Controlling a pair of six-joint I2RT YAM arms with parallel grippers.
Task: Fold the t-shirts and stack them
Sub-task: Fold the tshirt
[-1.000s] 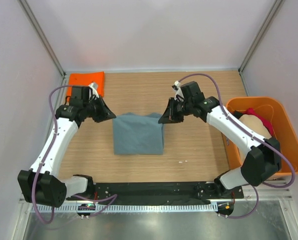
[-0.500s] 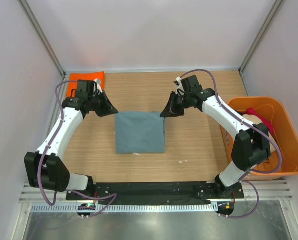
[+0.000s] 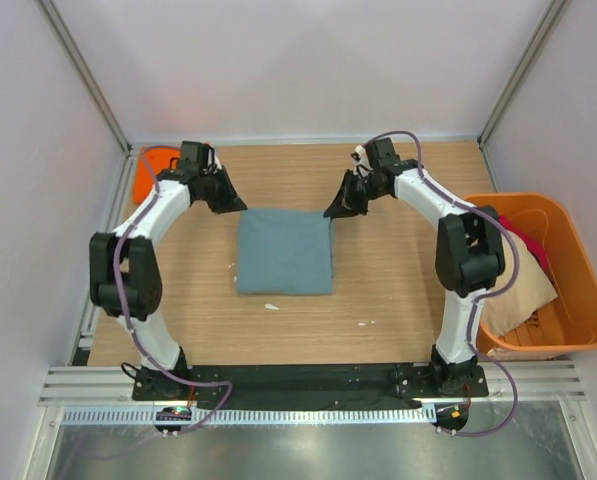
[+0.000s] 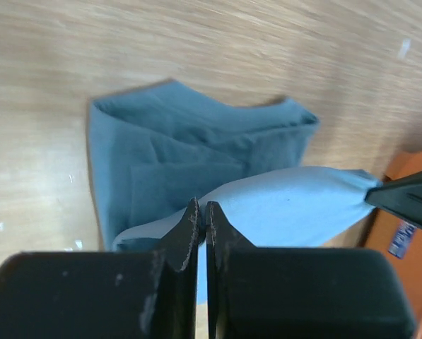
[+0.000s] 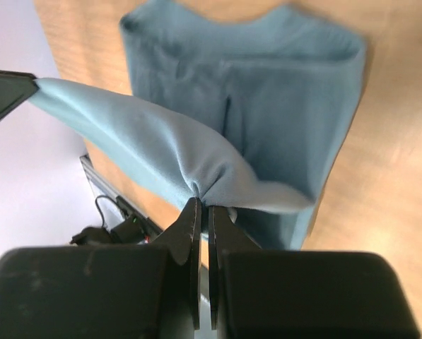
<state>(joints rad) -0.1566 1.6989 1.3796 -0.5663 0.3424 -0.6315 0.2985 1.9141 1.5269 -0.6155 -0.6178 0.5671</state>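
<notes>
light: bright, even, from overhead | shadows: soft and faint on tabletop (image 3: 398, 290) | blur: left wrist view smeared, wood grain streaked | focus: grey-blue t-shirt (image 5: 281, 92) fairly sharp in right wrist view, near jaws dark, soft-edged

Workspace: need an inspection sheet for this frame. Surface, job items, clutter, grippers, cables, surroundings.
Surface: wooden tabletop, a few white specks near the front.
Job's things: grey-blue t-shirt folded mid-table, one layer lifted and stretched between the grippers; orange t-shirt at the far left corner, partly hidden by the left arm; beige cloth and red cloth in the orange tub.
Clutter: nothing seen beyond the specks.
Grippers: left gripper and right gripper both shut on the grey-blue t-shirt's edge.
Cables: purple cable along each arm, clear of the cloth.
Surroundings: white walls, black base rail.
</notes>
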